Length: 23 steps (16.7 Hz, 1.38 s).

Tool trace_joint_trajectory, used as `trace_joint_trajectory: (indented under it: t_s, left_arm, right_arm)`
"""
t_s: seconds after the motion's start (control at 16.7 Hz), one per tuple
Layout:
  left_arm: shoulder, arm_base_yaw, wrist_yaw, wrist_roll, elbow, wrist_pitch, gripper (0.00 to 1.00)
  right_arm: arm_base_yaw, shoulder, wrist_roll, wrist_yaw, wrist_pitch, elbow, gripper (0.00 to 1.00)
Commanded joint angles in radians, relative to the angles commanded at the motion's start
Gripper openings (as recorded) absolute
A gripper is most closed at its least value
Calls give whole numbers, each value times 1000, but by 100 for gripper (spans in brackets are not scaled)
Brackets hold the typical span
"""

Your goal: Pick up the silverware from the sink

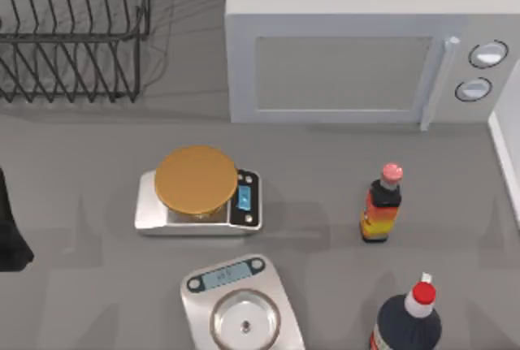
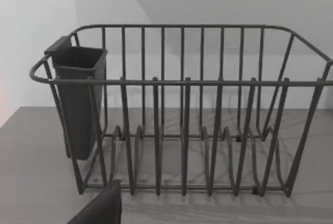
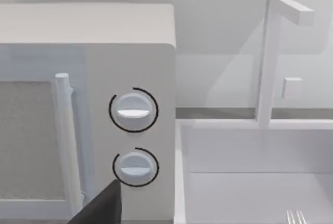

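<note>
Top view: grey table (image 1: 81,163) carries a dish rack (image 1: 73,33), microwave (image 1: 357,49), two kitchen scales (image 1: 199,200) (image 1: 244,305) and two bottles (image 1: 382,204) (image 1: 406,321); left arm (image 1: 10,232) at the left edge. Left wrist view: left tool (image 2: 99,208) faces the rack's cutlery cup (image 2: 78,104); grip state cannot be told. Right wrist view: right tool (image 3: 99,206) before the microwave dials (image 3: 133,110), grip likewise unclear; silverware (image 3: 296,217) tines lie in the white sink (image 3: 250,146) below the faucet (image 3: 270,57).

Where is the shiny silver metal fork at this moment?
In the right wrist view, the tines of the shiny silver metal fork show inside the white sink, beside the white microwave.
</note>
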<state>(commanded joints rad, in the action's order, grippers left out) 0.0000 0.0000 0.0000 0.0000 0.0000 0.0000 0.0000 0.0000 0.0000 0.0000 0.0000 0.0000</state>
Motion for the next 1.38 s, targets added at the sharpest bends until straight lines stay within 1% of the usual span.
trace_joint_trajectory:
  t_s: [0.42, 0.66, 0.96, 1.38]
  left_arm:
    - [0, 0, 0, 0, 0, 0, 100]
    - [0, 0, 0, 0, 0, 0, 100]
    - [0, 0, 0, 0, 0, 0, 100]
    - [0, 0, 0, 0, 0, 0, 100]
  right_arm:
    - [-1, 10, -1, 0, -6, 9, 100]
    - [-19, 149, -18, 0, -85, 139, 100]
    - [-65, 522, -60, 1, -286, 479, 100]
    - [-154, 1242, -143, 3, -675, 1130, 100]
